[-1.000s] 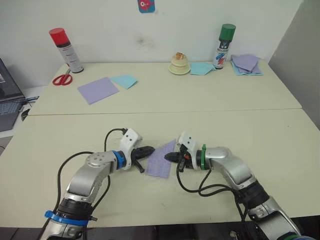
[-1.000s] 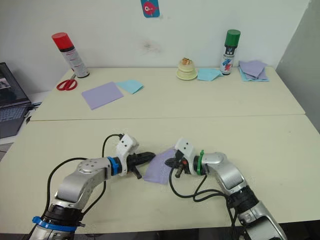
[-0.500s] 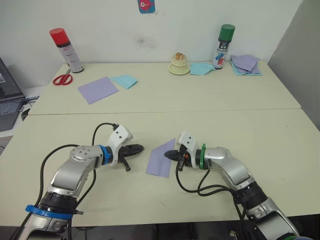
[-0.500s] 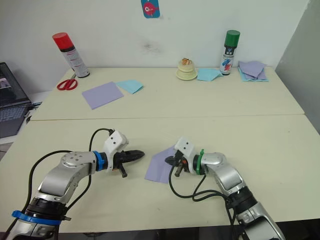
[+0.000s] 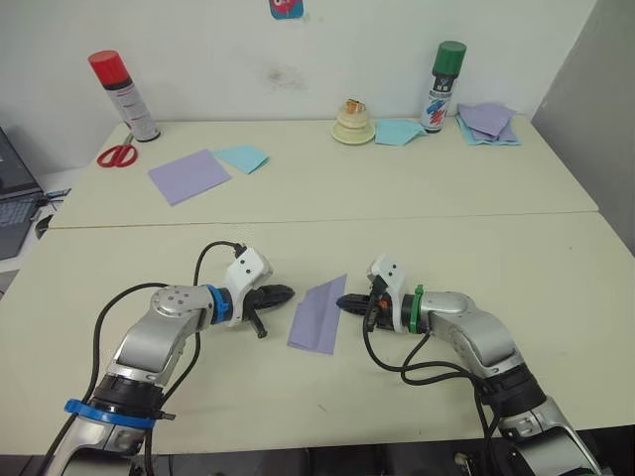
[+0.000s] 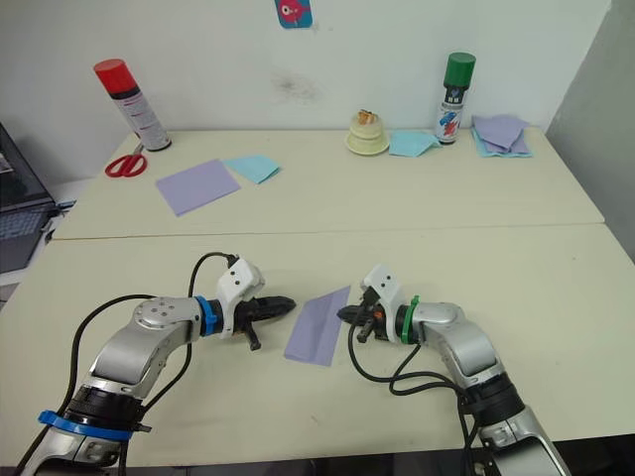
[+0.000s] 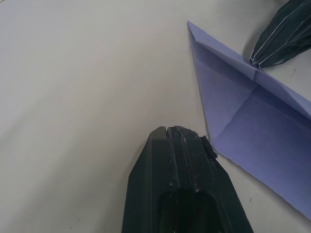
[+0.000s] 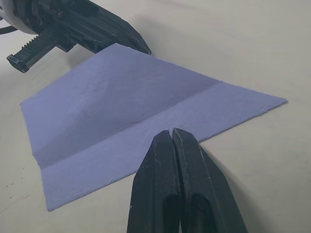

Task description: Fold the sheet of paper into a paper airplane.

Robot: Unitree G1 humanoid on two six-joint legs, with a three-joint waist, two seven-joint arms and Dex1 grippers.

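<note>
The sheet of paper [image 5: 317, 314], lavender with crease lines and one corner folded in, lies flat on the near table between my two grippers. My left gripper [image 5: 286, 294] is shut and empty, its tip just short of the sheet's left edge; the left wrist view shows that gripper [image 7: 175, 132] beside the paper [image 7: 252, 141]. My right gripper [image 5: 342, 302] is also shut on nothing, its tip at the sheet's right edge, near the pointed upper corner. In the right wrist view the right gripper [image 8: 170, 133] meets the paper [image 8: 131, 121] at its border.
On the far table stand a red-capped spray can [image 5: 117, 89], scissors [image 5: 117, 154], a smooth lavender square [image 5: 189, 177], a pale blue sheet [image 5: 244, 158], a cream object [image 5: 354, 123], a green-capped can [image 5: 442, 71] and a paper pile [image 5: 488, 124]. A laptop [image 5: 10, 193] sits at the left.
My left gripper left the sheet's edge, drew back to the left, then came back close beside it. My right gripper slid right, off the paper to its edge. The camera shifted slightly.
</note>
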